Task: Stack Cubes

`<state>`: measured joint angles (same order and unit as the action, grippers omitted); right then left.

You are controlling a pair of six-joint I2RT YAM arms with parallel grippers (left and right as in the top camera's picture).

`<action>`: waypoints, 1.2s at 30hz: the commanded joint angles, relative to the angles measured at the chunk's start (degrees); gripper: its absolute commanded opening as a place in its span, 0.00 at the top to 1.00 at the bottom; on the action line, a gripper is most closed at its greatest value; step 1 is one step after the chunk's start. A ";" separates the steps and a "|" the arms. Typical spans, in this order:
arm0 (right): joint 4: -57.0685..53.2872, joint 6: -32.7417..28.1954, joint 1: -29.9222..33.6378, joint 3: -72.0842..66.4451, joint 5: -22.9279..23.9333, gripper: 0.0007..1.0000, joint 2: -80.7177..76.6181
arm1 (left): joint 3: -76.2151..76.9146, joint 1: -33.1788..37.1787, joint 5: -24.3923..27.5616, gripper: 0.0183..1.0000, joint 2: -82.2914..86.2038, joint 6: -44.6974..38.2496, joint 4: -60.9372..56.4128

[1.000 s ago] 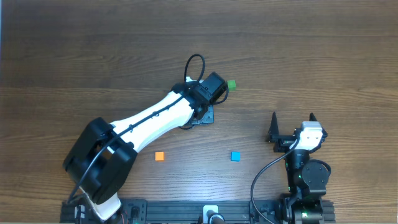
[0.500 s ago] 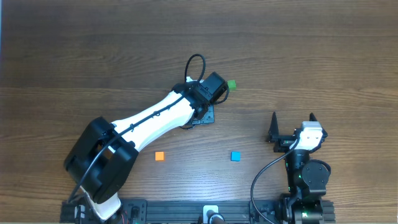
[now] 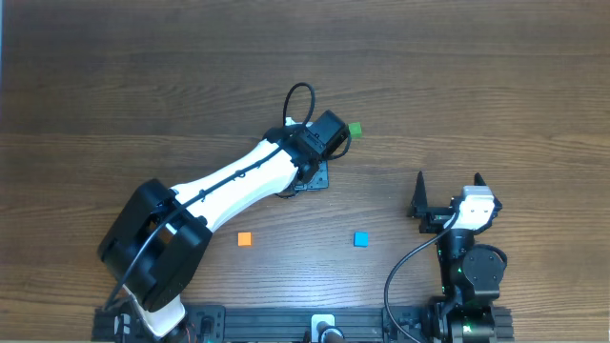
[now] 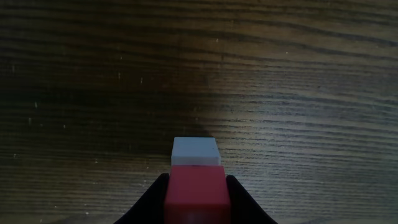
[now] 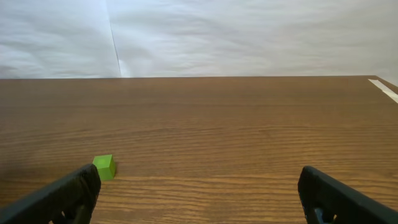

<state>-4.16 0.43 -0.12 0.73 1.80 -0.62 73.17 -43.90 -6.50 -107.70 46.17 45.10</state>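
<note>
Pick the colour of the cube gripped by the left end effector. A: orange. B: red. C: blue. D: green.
B: in the left wrist view a red cube is gripped by the left end effector, while the green cube, blue cube and orange cube lie apart on the table.

No visible change — left hand, its red cube, right hand unmoved

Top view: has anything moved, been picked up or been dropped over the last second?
Nothing visibly changed. The left end effector still grips the red cube, with the white cube just beyond it. The right end effector stays open, and the green cube, orange cube and blue cube lie where they were.
</note>
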 commanded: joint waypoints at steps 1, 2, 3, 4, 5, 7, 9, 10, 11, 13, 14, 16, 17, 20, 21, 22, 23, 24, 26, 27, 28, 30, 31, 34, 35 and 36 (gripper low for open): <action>0.09 0.35 0.31 -0.44 -0.48 0.01 0.35 | -0.48 0.57 -1.11 0.95 -0.87 0.81 -0.17; 0.09 0.35 0.31 -0.44 -0.48 0.01 0.35 | -0.48 0.57 -1.11 0.95 -0.87 0.81 -0.17; 0.09 0.35 0.31 -0.44 -0.48 0.01 0.35 | -0.48 0.59 -1.14 0.95 -0.87 0.81 -0.20; 0.09 0.35 0.31 -0.44 -0.48 0.01 0.35 | -0.48 0.66 -1.14 0.95 -0.87 0.81 -0.20; 0.09 0.35 0.31 -0.44 -0.48 0.01 0.35 | -0.48 0.68 -1.14 0.94 -0.90 0.81 -0.20; 0.09 0.35 0.31 -0.44 -0.48 0.01 0.35 | -0.48 0.68 -1.14 0.94 -1.09 0.81 -0.44; 0.09 0.35 0.31 -0.44 -0.48 0.01 0.35 | -0.48 0.68 -1.14 0.94 -1.27 0.81 -0.63; 0.09 0.35 0.31 -0.44 -0.48 0.01 0.35 | -0.48 0.68 -1.14 0.94 -1.36 0.81 -0.66; 0.09 0.35 0.31 -0.44 -0.48 0.01 0.35 | -0.48 0.68 -1.14 0.93 -1.44 0.81 -0.66; 0.09 0.35 0.31 -0.44 -0.48 0.01 0.35 | -0.48 0.68 -1.14 0.93 -1.68 0.81 -0.70; 0.09 0.35 0.31 -0.44 -0.48 0.01 0.35 | -0.48 0.68 -1.14 0.93 -1.84 0.81 -0.79; 0.09 0.35 0.31 -0.44 -0.48 0.01 0.35 | -0.48 0.68 -1.14 0.93 -1.95 0.81 -0.81; 0.09 0.35 0.31 -0.44 -0.48 0.01 0.35 | -0.48 0.68 -1.14 0.92 -1.95 0.81 -0.81; 0.09 0.35 0.31 -0.44 -0.46 0.01 0.35 | -0.48 0.68 -1.53 0.85 -1.95 0.81 -0.81; 0.09 0.35 0.31 -0.46 -0.48 0.01 0.35 | -0.48 0.68 -1.55 0.80 -1.95 0.81 -0.81; 0.09 0.35 0.31 -0.44 -0.48 0.01 0.35 | -0.48 0.68 -1.55 0.75 -1.95 0.81 -0.81; 0.09 0.35 0.31 -0.44 -0.48 0.01 0.35 | -0.48 0.68 -1.55 0.70 -1.95 0.81 -0.81; 0.09 0.35 0.31 -0.44 -0.48 0.01 0.35 | -0.48 0.68 -1.55 0.67 -1.95 0.81 -0.81; 0.09 0.35 0.31 -0.44 -0.48 0.01 0.35 | -0.48 0.68 -1.55 0.58 -1.95 0.81 -0.79; 0.09 0.35 0.31 -0.44 -0.48 0.01 0.35 | -0.48 0.68 -1.55 0.54 -1.95 0.81 -0.79; 0.09 0.35 0.31 -0.44 -0.48 0.01 0.35 | -0.48 0.68 -1.55 0.50 -1.95 0.79 -0.76; 0.09 0.35 0.31 -0.44 -0.48 0.01 0.35 | -0.48 0.68 -1.55 0.42 -1.95 0.79 -0.76; 0.09 0.35 0.31 -0.44 -0.48 0.01 0.35 | -0.48 0.68 -1.55 0.39 -1.95 0.79 -0.76; 0.09 0.35 0.31 -0.44 -0.48 0.01 0.35 | -0.48 0.68 -1.53 0.25 -1.95 0.79 -0.76; 0.09 0.35 0.31 -0.44 -0.48 0.01 0.35 | -0.48 0.68 -1.51 0.12 -1.90 0.79 -0.76; 0.09 0.35 0.31 -0.44 -0.48 0.01 0.35 | -0.48 0.68 -1.51 0.04 -1.66 0.81 -0.76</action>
<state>-4.16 0.43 -0.12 0.73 1.80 -0.62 73.17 -43.68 -7.14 -108.84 46.70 44.45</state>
